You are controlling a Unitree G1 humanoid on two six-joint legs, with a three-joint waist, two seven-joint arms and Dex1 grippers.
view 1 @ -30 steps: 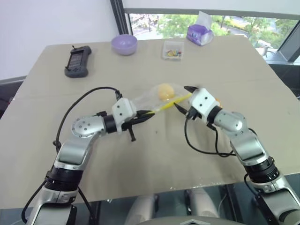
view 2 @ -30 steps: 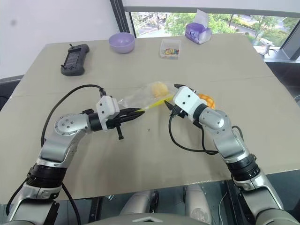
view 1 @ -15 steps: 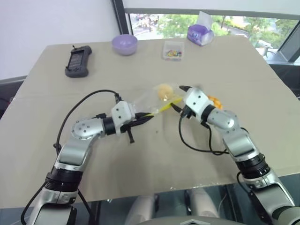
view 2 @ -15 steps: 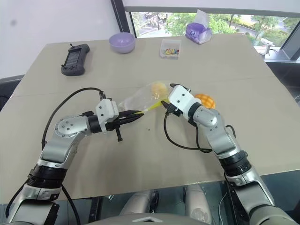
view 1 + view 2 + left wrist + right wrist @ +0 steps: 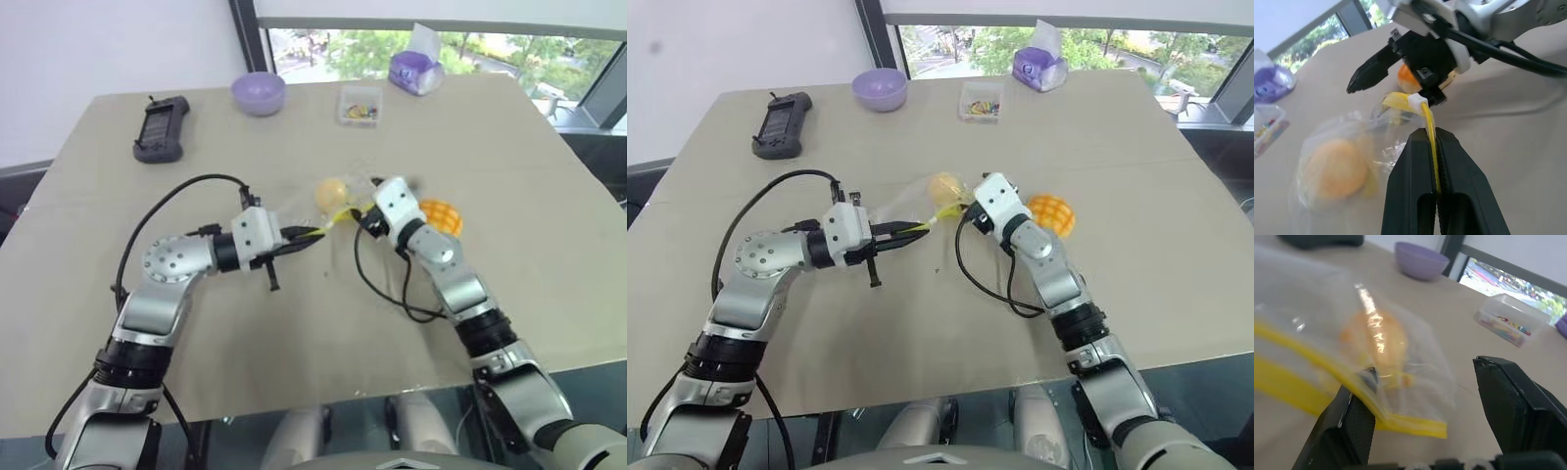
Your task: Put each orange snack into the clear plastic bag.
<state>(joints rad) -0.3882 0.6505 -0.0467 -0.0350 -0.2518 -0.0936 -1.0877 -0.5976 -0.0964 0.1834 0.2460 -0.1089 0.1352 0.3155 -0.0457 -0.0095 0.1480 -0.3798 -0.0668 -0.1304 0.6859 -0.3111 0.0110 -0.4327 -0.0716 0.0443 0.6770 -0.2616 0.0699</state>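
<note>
Above the table [image 5: 118, 176], from the head: bag [image 5: 323, 201] with pale snack [image 5: 330, 192] inside, bun [image 5: 439, 214] lying just beside it. From the left wrist: left gripper [image 5: 1436, 147] clamped on the bag's yellow strip [image 5: 1429, 128]. From the right wrist: right gripper [image 5: 1425, 396] spread wide at the bag's corner, gripping nothing.

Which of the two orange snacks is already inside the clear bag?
The smaller, paler round piece is inside the clear plastic bag. The larger bun with the grid top lies bare on the table.

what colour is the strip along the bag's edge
Yellow strip on the clear plastic bag; the left wrist view shows it best.
</note>
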